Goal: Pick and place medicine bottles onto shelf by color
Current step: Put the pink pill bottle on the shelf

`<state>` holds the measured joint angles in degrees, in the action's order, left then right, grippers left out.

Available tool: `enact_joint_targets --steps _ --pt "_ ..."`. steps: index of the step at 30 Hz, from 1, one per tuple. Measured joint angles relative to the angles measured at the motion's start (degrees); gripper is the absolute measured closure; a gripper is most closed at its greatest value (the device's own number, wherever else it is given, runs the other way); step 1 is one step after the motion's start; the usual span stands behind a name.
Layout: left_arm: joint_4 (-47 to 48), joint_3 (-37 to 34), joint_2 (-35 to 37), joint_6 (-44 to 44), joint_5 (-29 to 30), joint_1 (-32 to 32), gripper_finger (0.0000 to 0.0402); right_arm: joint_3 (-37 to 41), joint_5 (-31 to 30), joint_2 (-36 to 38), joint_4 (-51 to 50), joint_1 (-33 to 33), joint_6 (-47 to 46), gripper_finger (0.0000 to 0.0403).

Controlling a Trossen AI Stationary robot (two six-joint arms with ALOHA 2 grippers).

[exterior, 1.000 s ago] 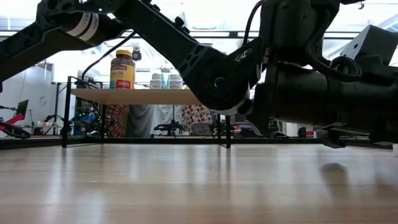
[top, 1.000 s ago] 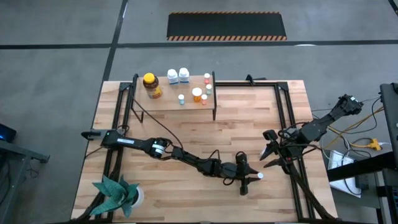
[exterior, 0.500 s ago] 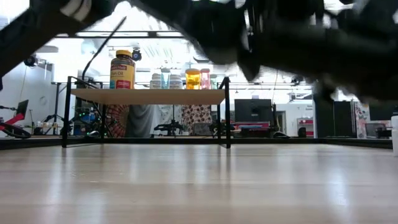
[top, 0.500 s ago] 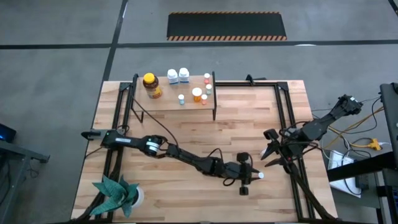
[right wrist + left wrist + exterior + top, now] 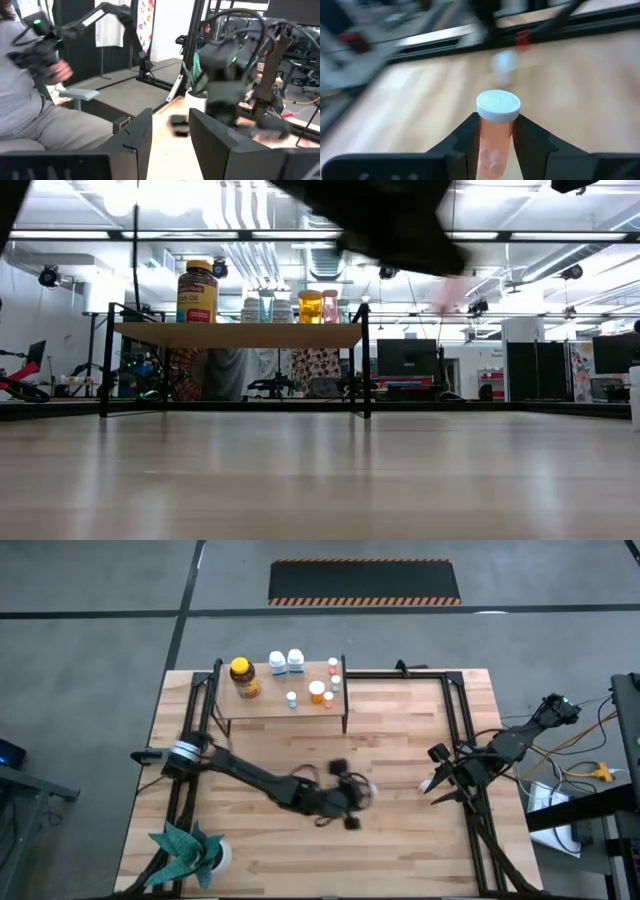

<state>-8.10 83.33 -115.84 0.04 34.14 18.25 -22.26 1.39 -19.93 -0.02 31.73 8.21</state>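
My left gripper (image 5: 356, 796) hangs blurred over the middle of the table, shut on a small pink medicine bottle (image 5: 495, 142) with a white cap (image 5: 498, 105). The shelf (image 5: 280, 706), a light-wood board on black legs, stands at the table's far edge. Several medicine bottles stand on it: an amber jar with a yellow lid (image 5: 243, 678), two white ones (image 5: 286, 662), and small orange and pink ones (image 5: 322, 688). In the low view the shelf (image 5: 235, 335) shows them in a row. My right gripper (image 5: 432, 778) waits open at the table's right edge. My left gripper pinches the bottle's pink body (image 5: 495, 134) between its two fingers (image 5: 468, 145), one on each side just below the white cap. The cap stands out past the fingertips. The bottle is lifted clear of the table.
A potted green plant (image 5: 190, 852) sits at the table's near left corner. Black frame rails (image 5: 455, 730) run along the left and right sides. A seated person (image 5: 30, 100) shows in the room beyond the table in the right wrist view.
My left gripper has risen from the near right part of the table and swung toward the table's left and far side. It has tipped partway up toward level. The pink bottle went up with it, off the tabletop. The arm has left most of the low view.
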Motion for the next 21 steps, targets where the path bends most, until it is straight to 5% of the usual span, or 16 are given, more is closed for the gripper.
enact_joint_targets --steps 9,15,21 --pt "-0.3 -26.0 28.9 -2.8 35.4 -2.0 0.0317 0.0 0.0 -0.1 0.6 0.0 1.4 0.0286" --pt "-0.5 -41.2 43.3 -10.5 39.6 -6.3 0.0317 0.0 0.0 -0.1 0.6 0.0 1.9 0.0295" --pt "-3.7 -50.7 49.9 -18.1 40.6 -13.1 0.0318 0.0 0.0 -0.1 0.7 0.0 3.7 0.0304"
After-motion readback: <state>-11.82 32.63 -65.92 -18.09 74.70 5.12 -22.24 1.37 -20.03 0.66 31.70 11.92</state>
